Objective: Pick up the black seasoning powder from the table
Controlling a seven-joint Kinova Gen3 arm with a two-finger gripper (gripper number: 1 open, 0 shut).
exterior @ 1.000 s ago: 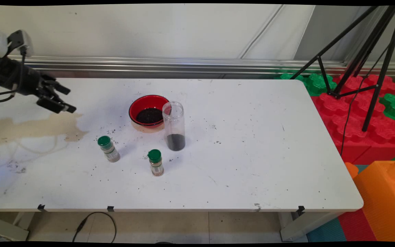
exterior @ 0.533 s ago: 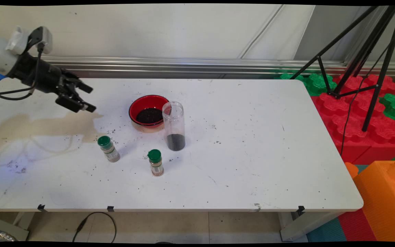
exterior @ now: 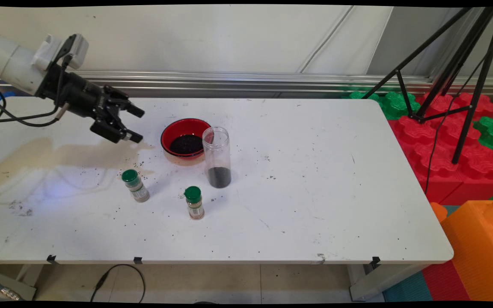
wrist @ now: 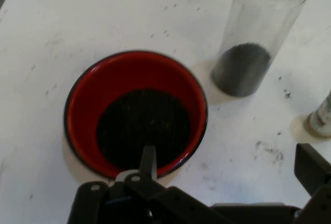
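Black two-finger hand (exterior: 134, 125) hangs over the white counter (exterior: 315, 205), upper left, fingers spread wide, holding nothing. Just right of it: round red bowl with black rim (exterior: 185, 137), dark granules inside; apart from the hand. Touching or nearly touching the bowl's right side: tall clear plastic jar (exterior: 217, 156), open top, dark granules at its bottom. Nearer the front edge: two small green-capped spice bottles, left one (exterior: 135, 185), right one (exterior: 194, 202), both upright.

Risk, as judged: the lower finger sits well above the bowl's rim; a sideways sweep lower down could shove the bowl into the jar and tip it, scattering granules.
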